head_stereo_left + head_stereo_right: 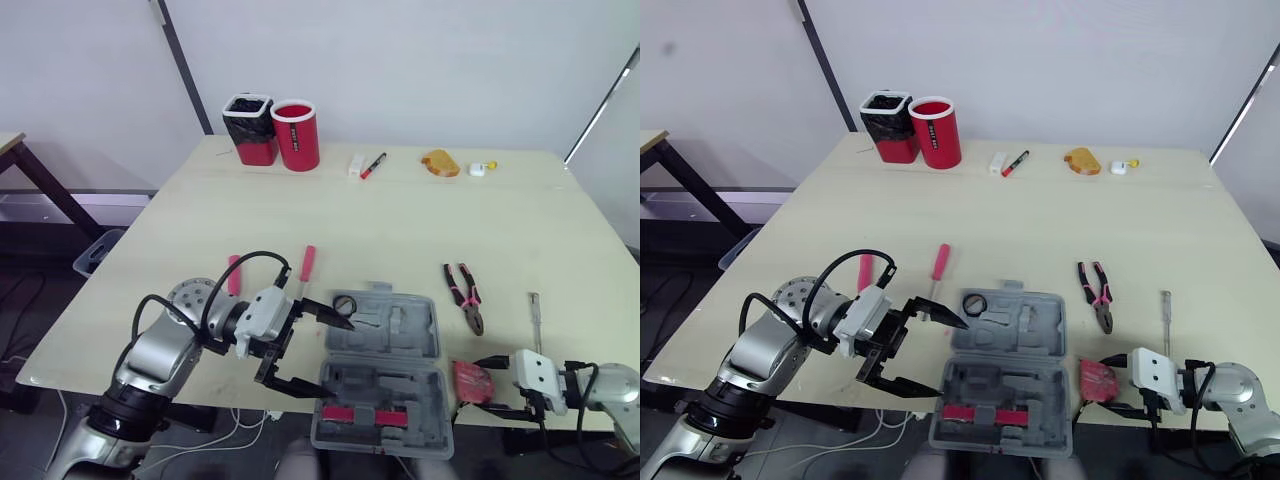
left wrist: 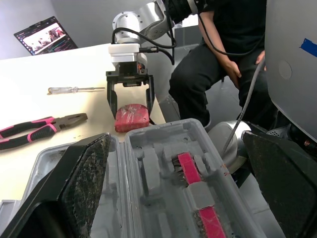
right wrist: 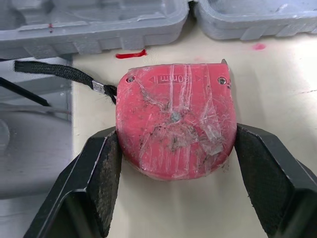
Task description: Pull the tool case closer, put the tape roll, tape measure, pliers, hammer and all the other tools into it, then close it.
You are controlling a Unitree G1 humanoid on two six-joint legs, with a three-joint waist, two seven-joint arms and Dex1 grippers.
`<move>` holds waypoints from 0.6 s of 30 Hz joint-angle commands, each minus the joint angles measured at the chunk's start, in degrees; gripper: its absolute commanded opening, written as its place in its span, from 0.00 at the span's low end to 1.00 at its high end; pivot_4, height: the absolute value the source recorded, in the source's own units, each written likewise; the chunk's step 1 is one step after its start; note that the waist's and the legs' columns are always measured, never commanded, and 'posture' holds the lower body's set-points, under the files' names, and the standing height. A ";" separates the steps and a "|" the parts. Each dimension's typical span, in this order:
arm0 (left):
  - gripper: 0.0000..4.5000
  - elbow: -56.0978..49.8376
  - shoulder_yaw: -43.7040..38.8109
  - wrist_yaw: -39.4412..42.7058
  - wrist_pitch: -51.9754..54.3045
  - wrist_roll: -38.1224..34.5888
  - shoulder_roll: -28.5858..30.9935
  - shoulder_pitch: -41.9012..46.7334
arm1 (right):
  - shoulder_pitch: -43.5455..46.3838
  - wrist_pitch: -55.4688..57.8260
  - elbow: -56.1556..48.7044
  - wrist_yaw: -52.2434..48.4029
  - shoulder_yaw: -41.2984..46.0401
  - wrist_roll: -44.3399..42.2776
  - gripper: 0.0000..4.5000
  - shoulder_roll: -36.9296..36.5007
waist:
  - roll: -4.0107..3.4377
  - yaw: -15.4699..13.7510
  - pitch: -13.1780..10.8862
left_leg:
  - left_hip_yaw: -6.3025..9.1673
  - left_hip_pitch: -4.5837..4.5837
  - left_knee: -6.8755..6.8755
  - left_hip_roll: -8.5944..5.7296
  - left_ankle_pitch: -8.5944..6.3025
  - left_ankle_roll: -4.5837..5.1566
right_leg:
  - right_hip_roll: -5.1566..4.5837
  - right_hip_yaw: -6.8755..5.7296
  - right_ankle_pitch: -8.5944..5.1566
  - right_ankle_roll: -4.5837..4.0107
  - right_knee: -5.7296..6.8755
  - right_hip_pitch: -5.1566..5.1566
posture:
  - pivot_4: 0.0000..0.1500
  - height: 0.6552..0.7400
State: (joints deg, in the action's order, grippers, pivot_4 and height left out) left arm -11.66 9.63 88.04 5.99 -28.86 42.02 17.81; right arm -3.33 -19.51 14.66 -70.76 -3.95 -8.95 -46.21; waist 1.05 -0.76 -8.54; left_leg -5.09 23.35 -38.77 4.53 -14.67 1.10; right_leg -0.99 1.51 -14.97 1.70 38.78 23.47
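1. Tool case [image 1: 380,375], one, grey: it is lying open at the near edge of the table [image 1: 400,230], with both halves facing up. A red strip is sitting in the nearer half.
2. Tape roll [image 1: 345,303], one: it is resting in the far-left corner of the case.
3. Left gripper [image 1: 334,358]: it is hanging spread wide over the left side of the case and gripping nothing. One finger is reaching just beside the tape roll.
4. Tape measure [image 3: 176,134], one, red: it is lying flat on the table just right of the case, with its black strap trailing off toward the edge.
5. Right gripper [image 1: 478,386]: its two fingers are pressing against opposite flanks of the tape measure.
6. Pliers [image 1: 464,295], one pair, pink-handled: they are lying beyond the tape measure.
7. Slim screwdriver [image 1: 535,318], one: it is lying right of the pliers.
8. Red-handled tools, two [image 1: 306,268] [image 1: 233,274]: they are lying left of the case.
9. Cups, two, one black [image 1: 250,130] and one red [image 1: 296,135]: they are standing side by side at the far edge.
10. Person [image 2: 223,49], one: they are sitting beyond the right gripper.
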 commanded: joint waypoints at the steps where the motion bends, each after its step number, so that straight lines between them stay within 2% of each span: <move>1: 1.00 -1.29 -0.50 -0.27 0.82 -1.44 -0.45 -0.17 | -1.96 4.63 -6.31 -0.57 3.77 -3.33 0.64 -3.81 | -0.01 -0.01 0.00 | -0.02 -0.01 0.00 0.00 0.00 0.00 | -0.01 0.01 -0.01 0.02 0.00 0.00 | 1.00 1.00; 5: 1.00 -1.18 -1.25 -1.67 1.56 -1.74 -0.94 -0.71 | -3.11 14.83 -14.95 0.36 7.01 -6.79 0.64 -7.87 | -0.02 0.25 0.00 | -0.07 -0.07 -0.02 0.01 0.00 0.00 | 0.02 0.08 -0.01 0.02 0.07 0.00 | 1.00 1.00; 12: 1.00 1.17 -2.12 -3.86 0.59 -0.85 -2.06 -1.05 | -0.62 26.64 -24.95 2.75 8.57 -7.44 0.64 -11.46 | -0.04 0.07 0.00 | -0.09 -0.10 -0.02 0.03 0.00 0.00 | 0.03 0.10 -0.01 0.02 0.08 0.00 | 1.00 1.00; 18: 1.00 2.37 -2.88 -5.78 -0.09 -0.31 -2.36 -1.83 | 6.74 35.08 -30.15 3.92 5.16 -6.50 0.64 -12.11 | -0.04 0.34 -0.01 | -0.10 -0.06 -0.02 0.02 0.00 0.00 | 0.02 0.10 -0.01 0.02 0.06 0.04 | 1.00 1.00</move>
State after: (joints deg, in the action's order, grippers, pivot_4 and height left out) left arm -9.01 8.26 82.82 6.83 -29.21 39.80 16.13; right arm 2.34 14.17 -12.96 -67.01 1.09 -15.30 -57.51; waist 1.01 -0.42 -8.55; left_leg -5.21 23.28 -38.79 4.56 -14.68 1.10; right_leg -0.96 1.63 -14.98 1.72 38.85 23.52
